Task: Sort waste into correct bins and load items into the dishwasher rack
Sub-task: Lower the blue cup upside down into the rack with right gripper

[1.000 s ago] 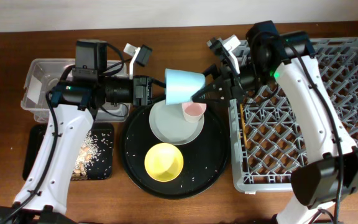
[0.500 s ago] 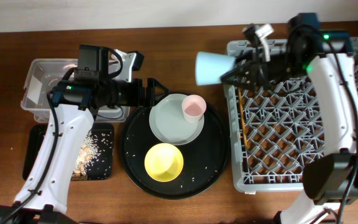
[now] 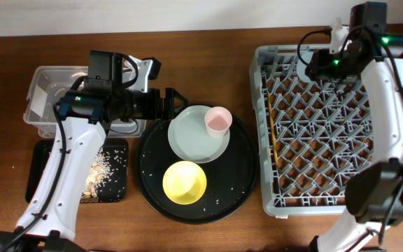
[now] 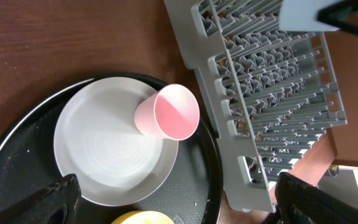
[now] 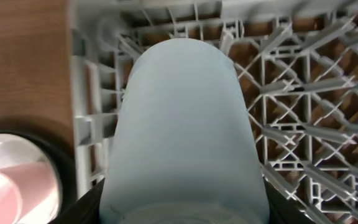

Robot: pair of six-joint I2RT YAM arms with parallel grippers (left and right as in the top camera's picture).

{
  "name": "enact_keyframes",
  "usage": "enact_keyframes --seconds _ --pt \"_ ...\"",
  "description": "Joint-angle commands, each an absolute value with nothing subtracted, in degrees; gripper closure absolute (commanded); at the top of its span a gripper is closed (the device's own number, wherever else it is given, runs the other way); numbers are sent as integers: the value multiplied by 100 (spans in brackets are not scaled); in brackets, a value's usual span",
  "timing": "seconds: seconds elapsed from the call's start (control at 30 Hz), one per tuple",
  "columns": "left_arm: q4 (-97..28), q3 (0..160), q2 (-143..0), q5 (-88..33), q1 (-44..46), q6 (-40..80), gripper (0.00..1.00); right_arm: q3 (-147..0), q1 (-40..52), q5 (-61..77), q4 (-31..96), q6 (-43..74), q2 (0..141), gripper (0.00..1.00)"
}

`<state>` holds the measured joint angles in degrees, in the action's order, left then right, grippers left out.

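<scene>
In the right wrist view the light-blue cup [image 5: 182,124] fills the frame, and my right gripper [image 5: 182,213] is shut on it above the grey dishwasher rack [image 5: 303,112]. From overhead that gripper [image 3: 318,68] hangs over the far left part of the rack [image 3: 327,161], and the arm hides part of the cup. My left gripper [image 3: 177,105] is open and holds nothing, just left of the grey-green plate [image 3: 191,143]. The pink cup [image 3: 217,121] lies on that plate, with the yellow bowl [image 3: 185,182] in front of it. Chopsticks [image 3: 273,136] lie in the rack.
The plate and the bowl sit on a large round black tray [image 3: 240,178] scattered with rice grains. A clear tub [image 3: 42,87] stands at the far left. In front of it, a shallow black tray [image 3: 40,178] holds food scraps [image 3: 103,166].
My left gripper let go of the light-blue cup, opened and drew back left. My right gripper carried the cup from over the plate to the rack's far left part.
</scene>
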<state>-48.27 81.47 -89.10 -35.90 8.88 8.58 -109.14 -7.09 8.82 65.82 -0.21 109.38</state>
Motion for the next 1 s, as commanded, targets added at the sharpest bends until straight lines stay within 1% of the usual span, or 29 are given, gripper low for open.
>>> enact_keyframes --seconds 0.0,0.07,0.2,0.53,0.67,0.83,0.97 --pt "-4829 8165 -8906 -3551 884 803 1 -10951 -672 735 6547 54 11415 59" --pt "-4829 8165 -8906 -3551 884 803 1 -10951 -672 993 6445 49 11673 59" --pt "-4831 8165 -8906 -3551 884 803 1 -10951 -639 1031 6333 27 11878 59" --pt "-4831 8165 -8906 -3551 884 801 1 -10951 -379 982 6128 -106 11878 59" --pt "-4829 8165 -8906 -3551 884 801 1 -10951 -375 982 6141 -108 11878 58" --pt "-4829 8165 -8906 -3551 884 801 1 -10951 -375 987 5666 -158 11878 58" --pt "-4829 8165 -8906 -3551 884 803 1 -10960 -375 987 5741 -169 11865 59"
